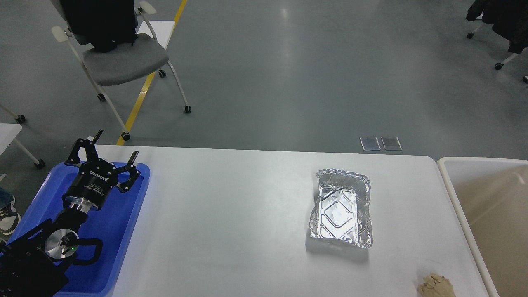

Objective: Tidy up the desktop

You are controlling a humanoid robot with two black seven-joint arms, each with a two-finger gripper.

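The desktop [231, 214] is a wide white tabletop with rounded corners. An empty silver foil tray [341, 208] lies on it right of centre. A crumpled beige scrap [435, 285] lies near the front right edge. My left gripper [116, 145] is open and empty, held above the far end of the blue plastic tray [119, 231] at the table's left end. The foil tray is far to its right. My right gripper is out of view.
A beige bin [486, 214] stands against the table's right end. A grey wheeled chair [119, 62] stands on the floor beyond the far left corner. Two small floor plates [380, 143] lie past the far edge.
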